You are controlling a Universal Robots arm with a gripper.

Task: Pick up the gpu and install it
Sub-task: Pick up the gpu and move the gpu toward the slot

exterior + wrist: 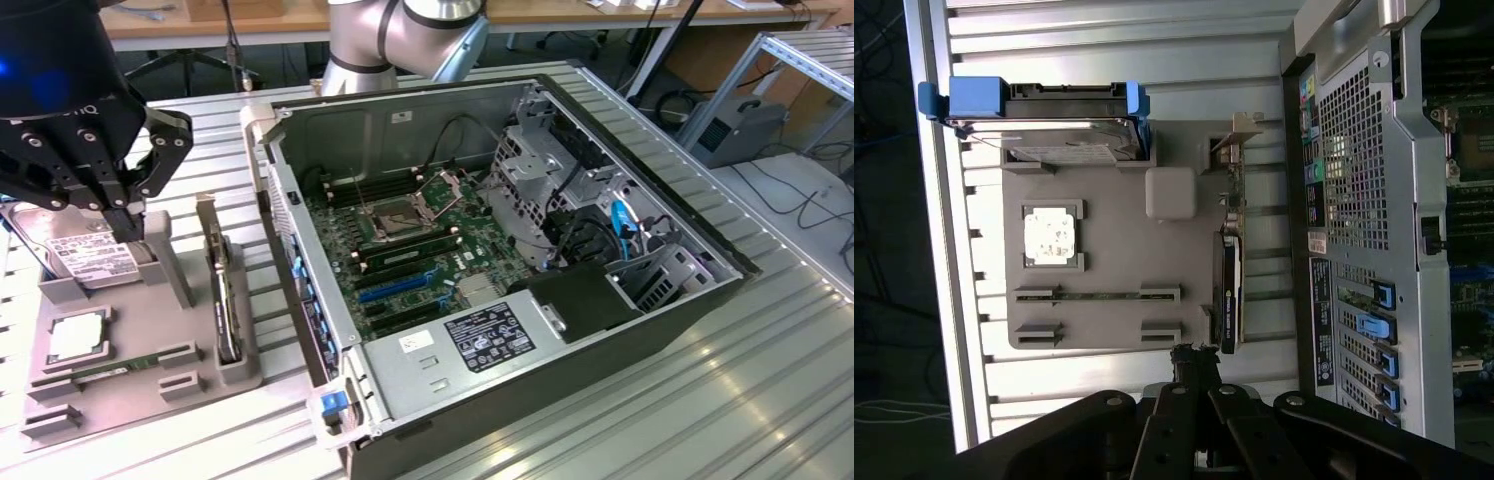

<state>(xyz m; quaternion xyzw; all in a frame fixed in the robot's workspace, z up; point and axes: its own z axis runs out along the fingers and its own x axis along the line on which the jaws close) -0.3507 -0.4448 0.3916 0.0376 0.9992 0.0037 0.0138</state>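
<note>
Now, end effector: closed, fingers pressed together with nothing between them; it hangs above the grey tray, not touching the gpu.
Gpu: stands on edge in a slot along the tray's right side in the exterior view, between the other parts and the computer case, silver bracket at its far end.
Grey tray: sits on the slatted metal tabletop, also carrying a hard drive, a processor chip and a memory stick.
Computer case: lies open just right of the tray, motherboard exposed.
</note>
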